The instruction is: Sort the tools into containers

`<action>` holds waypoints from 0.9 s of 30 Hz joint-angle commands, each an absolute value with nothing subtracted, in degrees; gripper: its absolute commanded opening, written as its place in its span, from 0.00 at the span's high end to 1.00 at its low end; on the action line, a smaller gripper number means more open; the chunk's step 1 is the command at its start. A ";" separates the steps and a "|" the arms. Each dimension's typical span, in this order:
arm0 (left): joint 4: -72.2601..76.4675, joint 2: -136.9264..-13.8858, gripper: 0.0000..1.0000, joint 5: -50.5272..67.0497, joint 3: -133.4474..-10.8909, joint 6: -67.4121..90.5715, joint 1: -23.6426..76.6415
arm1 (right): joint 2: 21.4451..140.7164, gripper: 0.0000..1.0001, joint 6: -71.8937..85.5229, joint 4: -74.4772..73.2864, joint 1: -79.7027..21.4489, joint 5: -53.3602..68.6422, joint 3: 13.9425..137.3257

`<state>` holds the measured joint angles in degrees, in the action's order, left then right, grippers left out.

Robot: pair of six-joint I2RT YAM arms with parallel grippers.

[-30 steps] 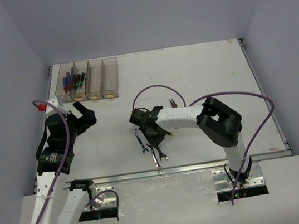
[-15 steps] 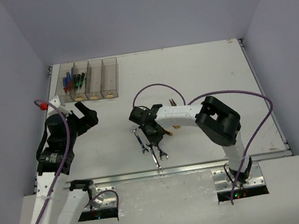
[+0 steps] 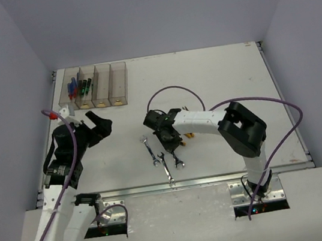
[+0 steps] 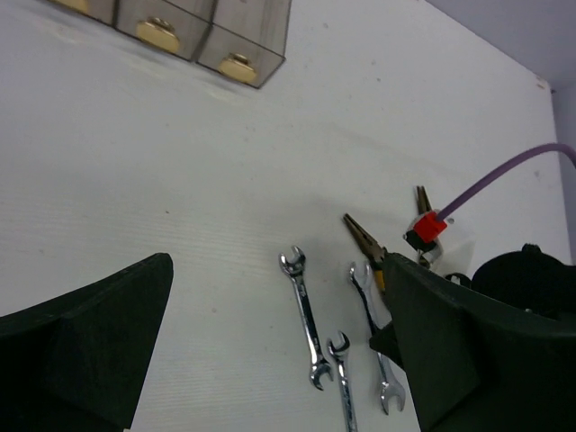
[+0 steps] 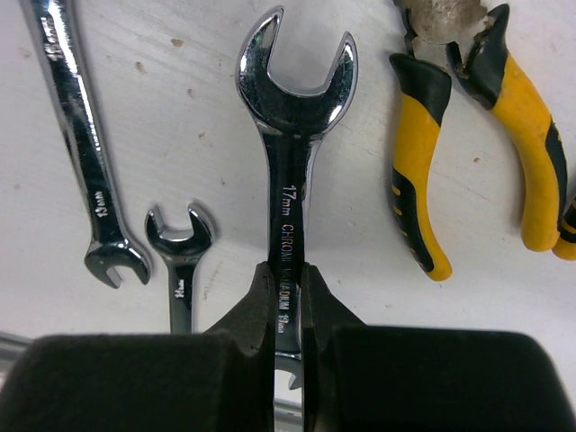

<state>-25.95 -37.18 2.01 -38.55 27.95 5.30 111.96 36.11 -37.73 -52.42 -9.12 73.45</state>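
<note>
**Right arm has the big wrench pinched, now it needs a bin**

The right gripper is clamped tight on the shank of the big wrench, down near its lower end, with the head pointing away from the wrist. I honestly can't tell if it's off the table yet. A long slim wrench and another long one lie just beside it on one side. The yellow-handled pliers lie on the other, and none of them are touching it.

So I'd call this the grab step. Next up is probably a clean lift without snagging the neighbours, then a carry to the far-left corner, lining the wrench up lengthwise with a narrow bin.

The left gripper hangs wide open, holding nothing, near the containers.

The leftmost bin has the blue-handled screwdrivers and the next has the black/green-handled screwdrivers. The other two look empty.
</note>
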 commanded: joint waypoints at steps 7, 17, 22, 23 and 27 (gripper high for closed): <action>9.34 -42.04 0.00 25.33 -17.73 44.71 9.49 | 103.30 1.00 35.24 -36.89 -52.38 -9.16 73.44; 37.93 -51.24 0.04 22.25 -10.99 54.51 18.58 | 98.79 1.00 34.01 -36.65 -52.49 -5.70 76.16; 43.66 -55.76 0.12 21.53 -10.83 57.11 19.09 | 95.69 1.00 33.60 -32.39 -52.78 -0.51 74.71; 44.43 -56.48 0.14 21.50 -10.89 57.52 19.31 | 95.08 1.00 33.61 -31.68 -52.86 0.14 74.62; 46.11 -58.89 0.20 20.67 -11.10 58.77 20.75 | 93.19 1.00 33.66 -30.29 -53.03 1.64 74.77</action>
<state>37.86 -57.02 21.77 -11.15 56.44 18.97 97.62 34.08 -34.97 -52.63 -1.54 73.52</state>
